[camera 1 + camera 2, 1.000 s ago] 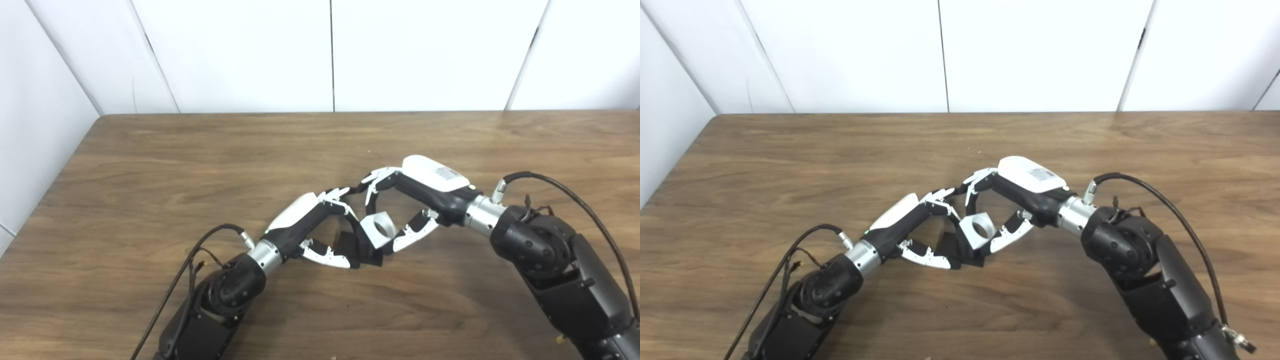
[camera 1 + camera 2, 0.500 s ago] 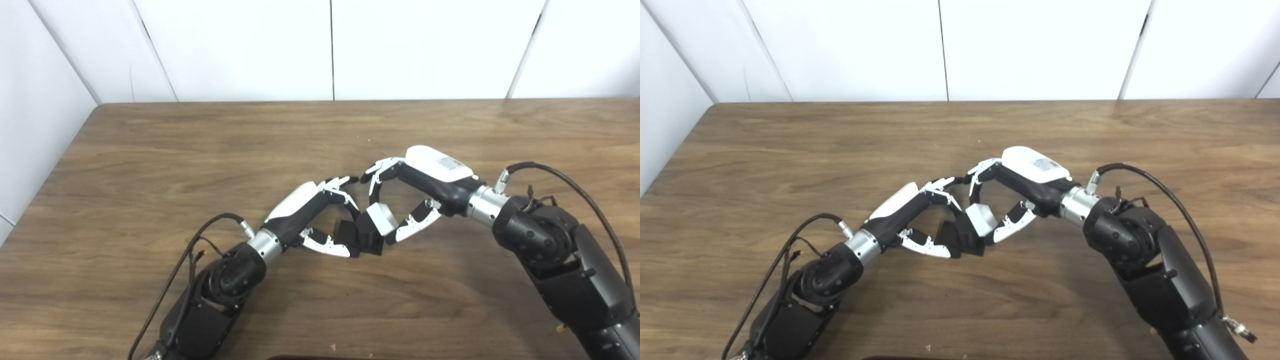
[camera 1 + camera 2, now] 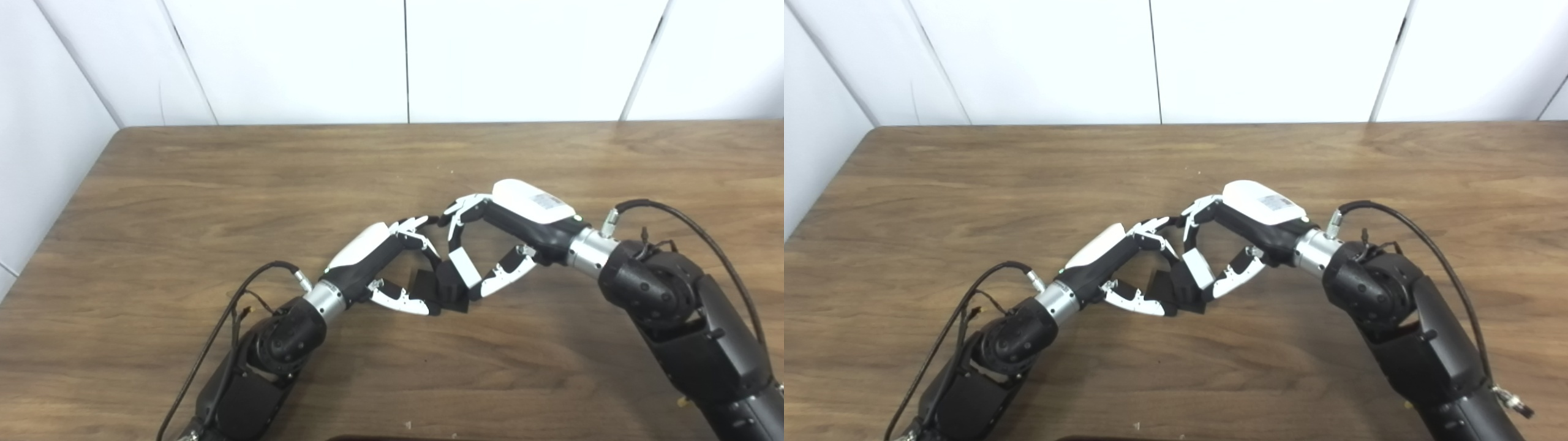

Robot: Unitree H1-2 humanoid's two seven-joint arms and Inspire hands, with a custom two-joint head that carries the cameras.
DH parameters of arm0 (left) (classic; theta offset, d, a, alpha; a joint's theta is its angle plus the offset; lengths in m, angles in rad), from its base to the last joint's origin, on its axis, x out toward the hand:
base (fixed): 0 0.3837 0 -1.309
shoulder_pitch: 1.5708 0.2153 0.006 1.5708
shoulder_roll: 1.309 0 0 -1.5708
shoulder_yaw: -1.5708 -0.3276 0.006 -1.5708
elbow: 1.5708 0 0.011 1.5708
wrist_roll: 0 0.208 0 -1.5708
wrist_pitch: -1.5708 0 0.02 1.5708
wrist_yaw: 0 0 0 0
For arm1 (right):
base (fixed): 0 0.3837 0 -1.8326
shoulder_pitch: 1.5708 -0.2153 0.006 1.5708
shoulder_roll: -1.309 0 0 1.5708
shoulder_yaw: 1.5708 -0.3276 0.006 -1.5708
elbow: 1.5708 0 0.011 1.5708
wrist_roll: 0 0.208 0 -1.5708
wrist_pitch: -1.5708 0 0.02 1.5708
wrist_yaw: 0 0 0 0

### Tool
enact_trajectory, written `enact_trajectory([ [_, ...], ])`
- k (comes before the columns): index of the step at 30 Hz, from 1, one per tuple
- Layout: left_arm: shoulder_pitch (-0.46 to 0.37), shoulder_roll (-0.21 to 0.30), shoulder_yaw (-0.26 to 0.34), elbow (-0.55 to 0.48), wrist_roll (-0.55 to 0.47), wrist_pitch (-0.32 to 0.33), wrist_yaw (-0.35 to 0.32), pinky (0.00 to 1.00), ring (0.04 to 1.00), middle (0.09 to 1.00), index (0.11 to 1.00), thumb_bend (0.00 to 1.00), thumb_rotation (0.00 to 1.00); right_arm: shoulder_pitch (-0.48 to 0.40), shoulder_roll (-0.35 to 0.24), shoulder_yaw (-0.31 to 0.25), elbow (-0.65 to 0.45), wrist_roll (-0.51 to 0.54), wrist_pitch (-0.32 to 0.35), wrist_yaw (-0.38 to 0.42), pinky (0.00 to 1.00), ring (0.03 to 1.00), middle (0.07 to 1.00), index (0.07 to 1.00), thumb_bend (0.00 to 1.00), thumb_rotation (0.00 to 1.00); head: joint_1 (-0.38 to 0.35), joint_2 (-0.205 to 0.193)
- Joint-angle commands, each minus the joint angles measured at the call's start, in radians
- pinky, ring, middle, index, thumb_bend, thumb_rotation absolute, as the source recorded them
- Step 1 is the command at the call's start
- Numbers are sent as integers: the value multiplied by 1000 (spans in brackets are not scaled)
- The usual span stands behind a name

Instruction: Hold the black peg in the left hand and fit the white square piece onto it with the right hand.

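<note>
White square piece (image 3: 463, 269) has tilted edge-on against black peg (image 3: 446, 288); label unreadable.

Both arms come in low over the table (image 3: 184, 184) and meet near its middle. The left hand (image 3: 392, 269) reaches up and right, fingers and thumb closed on the peg (image 3: 446, 288). The right hand (image 3: 496, 239) reaches left, its wrist higher off the table, fingers curled down and thumb beneath, pinching the piece (image 3: 463, 267) against the peg.
</note>
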State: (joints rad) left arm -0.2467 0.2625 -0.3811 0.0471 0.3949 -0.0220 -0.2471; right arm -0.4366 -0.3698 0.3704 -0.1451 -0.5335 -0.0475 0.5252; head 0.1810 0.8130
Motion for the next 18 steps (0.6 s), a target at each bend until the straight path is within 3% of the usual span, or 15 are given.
enact_trajectory([
  [1, 21, 10, -29, 27, 14, 49, -62, 1000, 1000, 980, 490, 518, 80, -61, 5, -9, -21, 12, -15, -6, 801, 855, 787, 480, 506, 142, 2, 0],
  [18, 23, 7, -31, 29, 15, 46, -57, 1000, 1000, 978, 490, 517, 81, -91, 1, -2, -60, -6, 12, 43, 819, 852, 780, 481, 507, 141, 6, 10],
])
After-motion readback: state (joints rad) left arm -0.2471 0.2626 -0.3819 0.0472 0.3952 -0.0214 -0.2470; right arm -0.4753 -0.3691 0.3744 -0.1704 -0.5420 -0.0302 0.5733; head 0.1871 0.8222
